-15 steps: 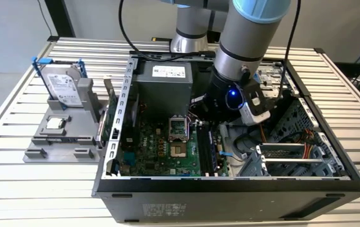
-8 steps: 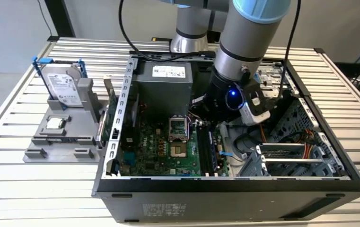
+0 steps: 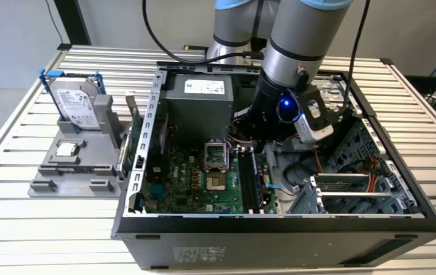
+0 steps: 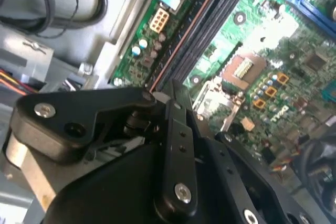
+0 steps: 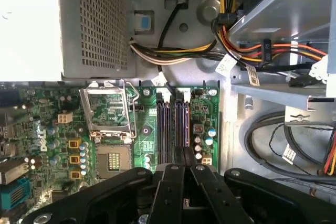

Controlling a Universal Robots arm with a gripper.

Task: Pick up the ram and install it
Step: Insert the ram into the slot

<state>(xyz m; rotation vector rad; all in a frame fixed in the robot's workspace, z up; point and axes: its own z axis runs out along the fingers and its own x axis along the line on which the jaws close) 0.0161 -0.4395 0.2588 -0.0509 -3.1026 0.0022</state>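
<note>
You see first the open computer case (image 3: 401,220) on the slatted table (image 3: 19,229), with the arm (image 3: 294,51) reaching down into it from behind. Its wrist hides the far end of the green motherboard (image 3: 191,177). On the grey power supply (image 3: 199,109) there is a white label (image 3: 204,86), but its print is too small to read. At the exterior view's left, outside the case, stands a grey holder (image 3: 73,169) with the silver hard drive (image 3: 75,109) in blue brackets. The drive's label cannot be read either. The small square CPU chip (image 3: 66,150) lies flat just in front of the drive.

In the first wrist view you look along the gripper (image 5: 184,153) to the memory slots (image 5: 164,129), beside the open, empty CPU socket (image 5: 110,161). The cable tags (image 5: 227,64) there carry print that is not legible.

The fingers (image 5: 175,182) are drawn close together, and you can see only a thin dark gap between them. They appear to pinch the ram (image 5: 182,127), which you see edge-on as a thin line over the slots. In the second wrist view the ram (image 4: 194,30) shows as a narrow reddish edge running away from the gripper (image 4: 173,85). In the exterior view the ram (image 3: 253,179) is a long dark stick standing along the slots. You cannot tell if it already sits fully in its slot, because the gripper's body cuts off the far end.
</note>
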